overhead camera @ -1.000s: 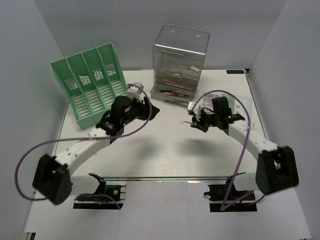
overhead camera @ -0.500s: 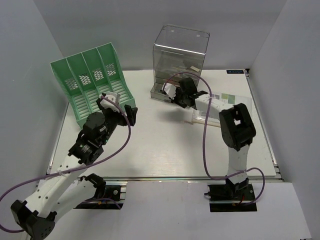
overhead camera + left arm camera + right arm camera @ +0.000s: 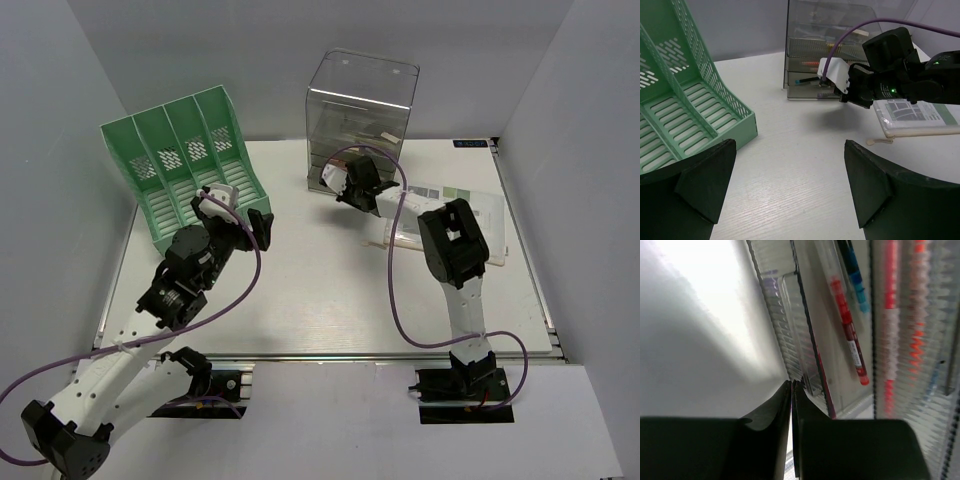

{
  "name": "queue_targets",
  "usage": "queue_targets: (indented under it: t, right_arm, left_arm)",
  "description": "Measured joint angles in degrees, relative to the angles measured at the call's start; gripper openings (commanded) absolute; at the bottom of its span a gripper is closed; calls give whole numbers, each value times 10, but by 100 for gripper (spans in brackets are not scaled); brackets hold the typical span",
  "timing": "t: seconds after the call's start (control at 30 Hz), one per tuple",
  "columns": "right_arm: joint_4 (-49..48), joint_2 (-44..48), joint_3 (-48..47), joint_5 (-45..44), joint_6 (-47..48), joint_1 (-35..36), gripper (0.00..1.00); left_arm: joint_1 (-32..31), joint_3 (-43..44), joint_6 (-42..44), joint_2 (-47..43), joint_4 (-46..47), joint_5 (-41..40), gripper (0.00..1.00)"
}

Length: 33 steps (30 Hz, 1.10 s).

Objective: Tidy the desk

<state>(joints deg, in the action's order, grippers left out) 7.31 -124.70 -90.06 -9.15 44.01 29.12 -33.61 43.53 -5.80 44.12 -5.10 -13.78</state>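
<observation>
The desk (image 3: pixel 320 290) is a white tabletop with a silver rail (image 3: pixel 330 357) along its near edge. My left gripper (image 3: pixel 790 185) hovers open over bare desk beside the green file rack (image 3: pixel 180 170), nothing between its fingers (image 3: pixel 870 185). My right gripper (image 3: pixel 792 385) is shut and empty. Its tips sit against the lower front of the clear drawer box (image 3: pixel 360 120), where red (image 3: pixel 850 335) and blue (image 3: pixel 855 270) pens show through the plastic. In the top view the right gripper (image 3: pixel 345 190) is at the foot of that box.
A flat printed booklet (image 3: pixel 450 215) lies right of the drawer box, with a pale wooden stick (image 3: pixel 912 135) along its near edge. Pale grey walls (image 3: pixel 60 150) close in the desk on three sides. The right arm's purple cable (image 3: pixel 400 290) loops over the desk's middle.
The right gripper swung from mid-desk to the drawer box's front, and the low drawer that stuck out now sits further in. The left gripper opened and drew back beside the green rack.
</observation>
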Motion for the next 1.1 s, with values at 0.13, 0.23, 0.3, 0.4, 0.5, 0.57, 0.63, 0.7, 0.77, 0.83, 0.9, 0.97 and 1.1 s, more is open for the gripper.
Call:
queue_targets:
  t: [0.13,0.23,0.3,0.4,0.5,0.57,0.63,0.7,0.77,0.83,0.9,0.97,1.1]
  right_arm:
    - [-29,-14,-10,-41,6,0,9]
    - [-57,-23,-14,-67,23,0,9]
    - [-75,-29,-14,-82,38,0,9]
    - [-94,-34,-14,-98,59,0,9]
    - [-106,-38,-14,-108,78,0,10]
    - [-110,-40,-14,-111,89,0,10]
    - [-116,-40,-13,-113,96,0,10]
    - [-120,-40,-9,-106,102,0,15]
    - [-110,-28,6,-75,100,0,26]
    - [-54,3,31,-1,88,-2,35]
    - [11,59,63,97,65,-7,49]
    - [66,124,83,175,42,-12,64]
    - [132,253,110,277,13,-33,70]
  left_arm:
    - [0,0,0,6,-1,0,98]
    - [0,0,0,7,0,0,98]
    - [0,0,0,7,0,0,98]
    - [0,0,0,8,0,0,98]
    - [0,0,0,9,0,0,98]
    - [0,-1,0,9,0,0,98]
    - [0,-1,1,10,0,0,98]
    - [0,-1,1,12,0,0,98]
    - [0,-1,3,14,0,0,98]
    - [0,-5,4,13,4,3,98]
    - [0,-13,4,10,10,12,98]
    - [0,-20,5,9,13,26,98]
    - [0,-27,5,10,19,51,98]
